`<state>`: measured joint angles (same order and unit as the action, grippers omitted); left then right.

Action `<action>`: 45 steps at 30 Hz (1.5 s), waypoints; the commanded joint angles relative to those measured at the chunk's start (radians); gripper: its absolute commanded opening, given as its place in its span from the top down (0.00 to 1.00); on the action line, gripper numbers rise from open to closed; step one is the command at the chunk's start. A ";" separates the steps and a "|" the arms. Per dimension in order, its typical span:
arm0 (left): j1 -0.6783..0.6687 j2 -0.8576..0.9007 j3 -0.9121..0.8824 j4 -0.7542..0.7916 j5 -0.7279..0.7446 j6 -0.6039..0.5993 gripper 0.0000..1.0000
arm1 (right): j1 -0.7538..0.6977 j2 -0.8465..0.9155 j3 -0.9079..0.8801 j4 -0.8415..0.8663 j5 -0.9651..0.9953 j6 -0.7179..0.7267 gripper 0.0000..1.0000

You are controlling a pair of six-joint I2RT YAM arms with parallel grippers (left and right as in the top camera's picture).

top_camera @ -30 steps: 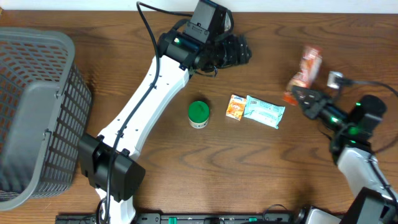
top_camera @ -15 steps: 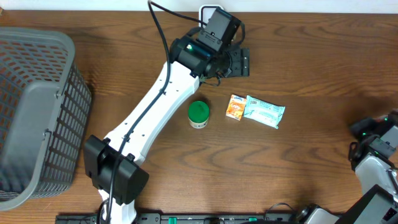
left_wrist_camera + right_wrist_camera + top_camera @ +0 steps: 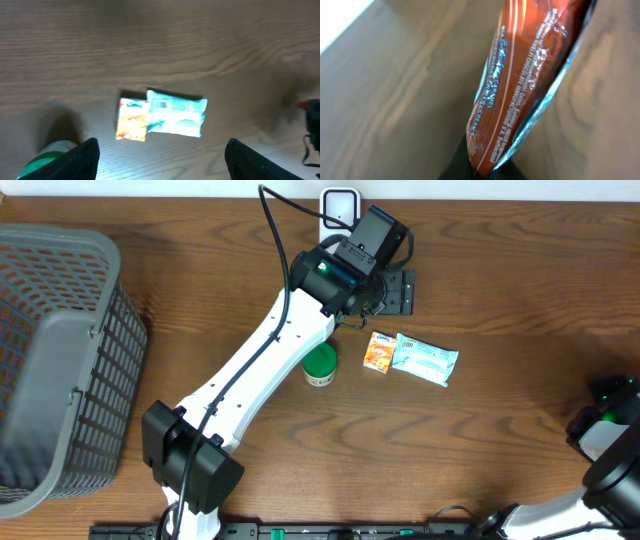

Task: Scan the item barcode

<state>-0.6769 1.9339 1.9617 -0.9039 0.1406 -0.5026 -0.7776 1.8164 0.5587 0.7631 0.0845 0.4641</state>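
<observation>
Pinches an orange-brown foil snack wrapper (image 3: 530,75) by its lower end in the right gripper (image 3: 480,172), jaws pressed together on it, off by the right edge of the table (image 3: 500,460). Shows only fine print on the visible face, no barcode. Hovers with the left gripper (image 3: 161,145) spread wide and empty above a small orange packet (image 3: 132,119) and a teal packet (image 3: 177,117) lying touching, a green-lidded jar (image 3: 320,363) just beside. Risks letting the limp wrapper flop or slip from so thin a hold on a quick swing, or presenting the wrong face. Risks clipping the left arm (image 3: 270,370), stretched across the middle toward a white device (image 3: 340,202) at the far edge, possibly the scanner. Leaves bare wood between the teal packet and the right arm (image 3: 610,415); grey basket (image 3: 110,360) well apart at the left edge.
</observation>
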 commanded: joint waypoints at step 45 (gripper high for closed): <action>0.047 -0.742 -0.132 -0.131 -0.774 0.190 0.19 | 0.892 -0.297 0.652 -1.399 -0.425 -0.531 0.01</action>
<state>-0.6319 1.2201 1.9163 -1.0267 -0.5838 -0.2356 0.1066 1.4792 1.0607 -0.5571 -0.4118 0.1890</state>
